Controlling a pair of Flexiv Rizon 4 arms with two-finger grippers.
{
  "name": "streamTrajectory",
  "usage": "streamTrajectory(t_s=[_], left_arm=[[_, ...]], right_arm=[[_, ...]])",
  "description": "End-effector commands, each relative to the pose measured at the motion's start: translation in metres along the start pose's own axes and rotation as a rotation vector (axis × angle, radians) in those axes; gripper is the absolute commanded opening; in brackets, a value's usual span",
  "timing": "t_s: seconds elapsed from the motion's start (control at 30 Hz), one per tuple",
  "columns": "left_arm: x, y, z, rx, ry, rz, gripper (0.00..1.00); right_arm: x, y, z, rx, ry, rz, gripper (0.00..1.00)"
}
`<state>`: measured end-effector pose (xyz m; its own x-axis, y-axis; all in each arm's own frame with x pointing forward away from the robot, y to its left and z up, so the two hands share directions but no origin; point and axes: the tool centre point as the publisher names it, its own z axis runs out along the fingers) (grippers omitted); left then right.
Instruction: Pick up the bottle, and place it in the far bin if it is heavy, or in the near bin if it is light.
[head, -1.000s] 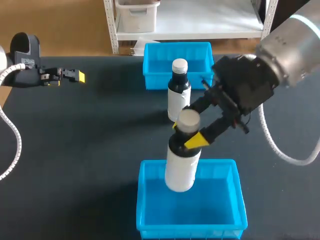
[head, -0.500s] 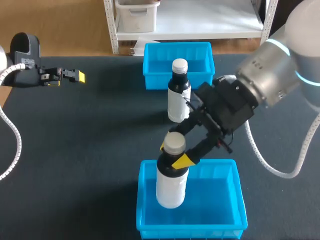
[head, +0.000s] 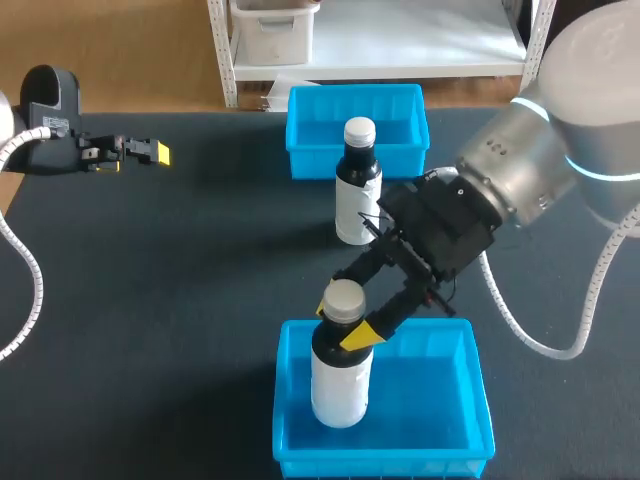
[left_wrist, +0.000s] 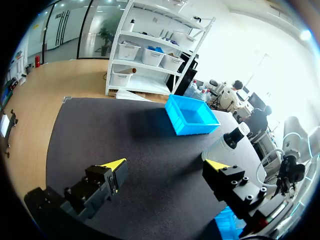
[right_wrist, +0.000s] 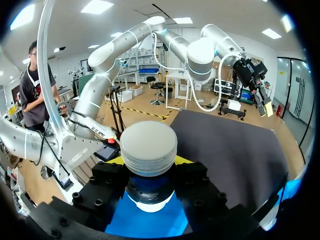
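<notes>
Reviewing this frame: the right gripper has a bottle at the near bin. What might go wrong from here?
1. The right gripper clamps the held bottle only at its neck, and whether its base touches the floor of the near bin is unclear; released now, it may topple.
2. It hangs near the bin's left wall and might clip it.
3. The standing bottle is close behind that gripper; a careless retreat could knock it.

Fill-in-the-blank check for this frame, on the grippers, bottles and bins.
1. At the near bin, the right gripper clamps the held bottle just below its ____.
2. The second bottle stands ____ on the table by the far bin.
3. The left gripper is ____ and holds nothing.
Missing words: cap; upright; open.
</notes>
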<state>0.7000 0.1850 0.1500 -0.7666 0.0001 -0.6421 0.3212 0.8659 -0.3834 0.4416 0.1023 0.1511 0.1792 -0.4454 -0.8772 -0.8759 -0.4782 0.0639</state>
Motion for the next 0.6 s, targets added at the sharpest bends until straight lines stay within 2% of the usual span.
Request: streamTrajectory(t_s=[0.03, 0.23, 0.3, 0.37, 0.4, 0.43, 0.6], left_arm=[[0.0000, 0.0000, 0.0000, 0.000, 0.000, 0.000, 1.00], [0.0000, 0.0000, 0.0000, 0.000, 0.000, 0.000, 1.00], [0.0000, 0.0000, 0.0000, 0.000, 0.000, 0.000, 1.00], [0.0000, 0.0000, 0.0000, 0.000, 0.000, 0.000, 1.00], [0.0000, 0.0000, 0.0000, 0.000, 0.000, 0.000, 1.00], [0.0000, 0.0000, 0.0000, 0.000, 0.000, 0.000, 1.00], [0.0000, 0.0000, 0.0000, 0.000, 0.000, 0.000, 1.00]], right_arm=[[0.0037, -0.0045, 0.0046, 0.001, 0.005, 0.005, 0.00], [0.0078, -0.0085, 0.0079, 0.011, 0.011, 0.018, 0.00], [0.0087, -0.0094, 0.0085, 0.015, 0.018, 0.022, 0.28], [0.0093, -0.0099, 0.0086, 0.017, 0.024, 0.024, 0.44], [0.0096, -0.0101, 0.0085, 0.018, 0.028, 0.025, 0.62], [0.0101, -0.0104, 0.0083, 0.018, 0.031, 0.025, 1.00], [0.0135, -0.0112, 0.0069, 0.021, 0.044, 0.030, 1.00]])
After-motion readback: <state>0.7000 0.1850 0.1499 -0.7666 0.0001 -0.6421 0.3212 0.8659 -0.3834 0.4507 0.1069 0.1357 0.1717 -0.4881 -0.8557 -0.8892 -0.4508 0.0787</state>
